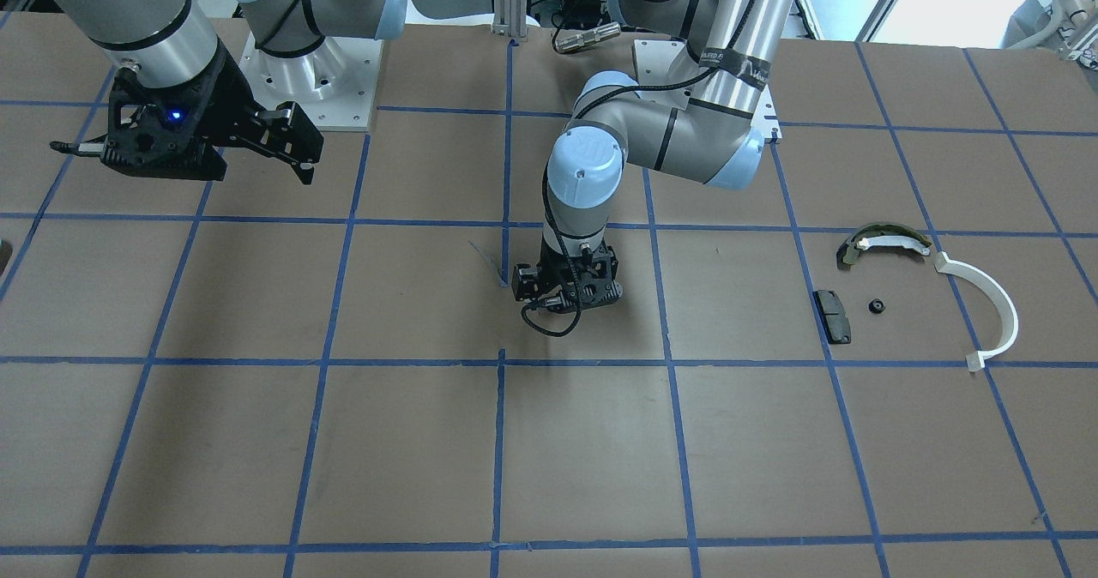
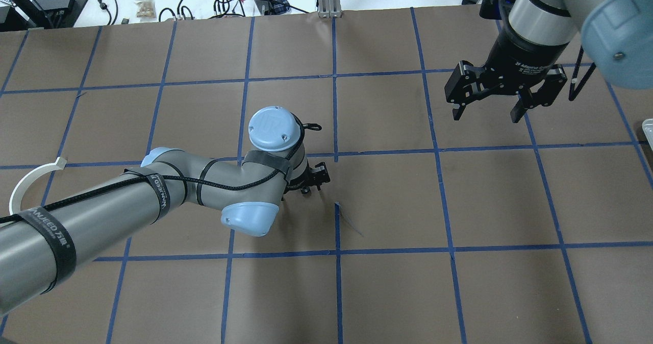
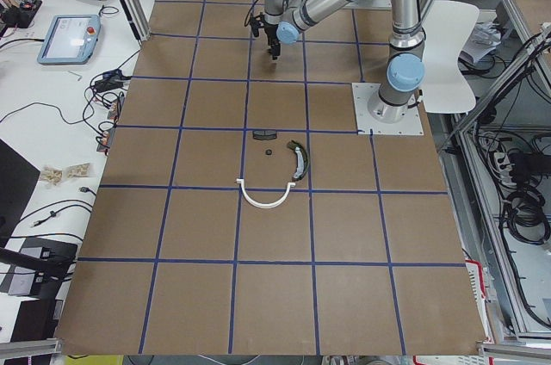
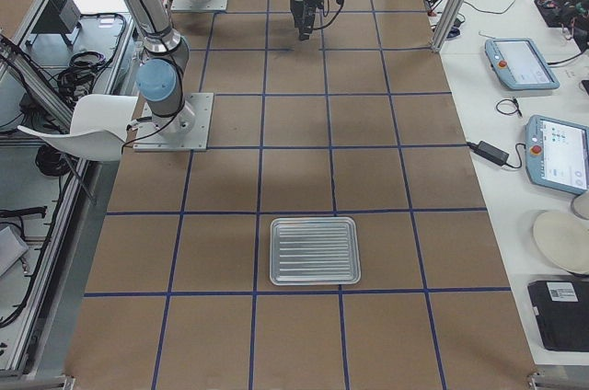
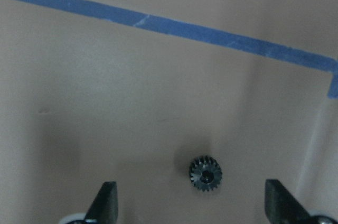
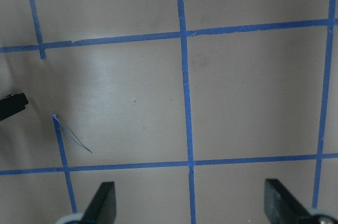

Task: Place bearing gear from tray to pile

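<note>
Your left gripper (image 5: pixel 193 205) is pointing straight down over the middle of the table (image 1: pixel 343 441), its jaws standing wide apart and holding nothing. In its wrist view the bearing gear (image 5: pixel 206 173) is lying flat on the table between the 2 fingers (image 5: pixel 105 203), nearer that view's right finger and touching neither. The view is dim and is cutting both fingertips off at the bottom edge, so you cannot tell how far they are hanging above the table. From the front-facing camera the gripper's body is hiding the gear. From overhead the gripper's fingers and the gear are showing past the left arm (image 2: pixel 102 206).

The pile (image 1: pixel 876 306) is sitting well apart from that gripper, out to the left arm's own side. It is showing 1 olive-and-white curved shoe (image 1: pixel 883 242), 1 white half-ring strip (image 1: pixel 986 304), 1 small black rectangular pad (image 1: pixel 833 316) and 1 tiny dark round piece (image 3: pixel 269 152) too small to make out. Overhead, the left arm is masking all of it except 1 end of the strip.

Your right gripper (image 2: pixel 485 114) is hovering above the table, jaws spread and gripping nothing. The tray (image 4: pixel 276 252) is lying well beyond it on the robot's right. The overhead view is showing only a sliver of its rim at the frame edge.
</note>
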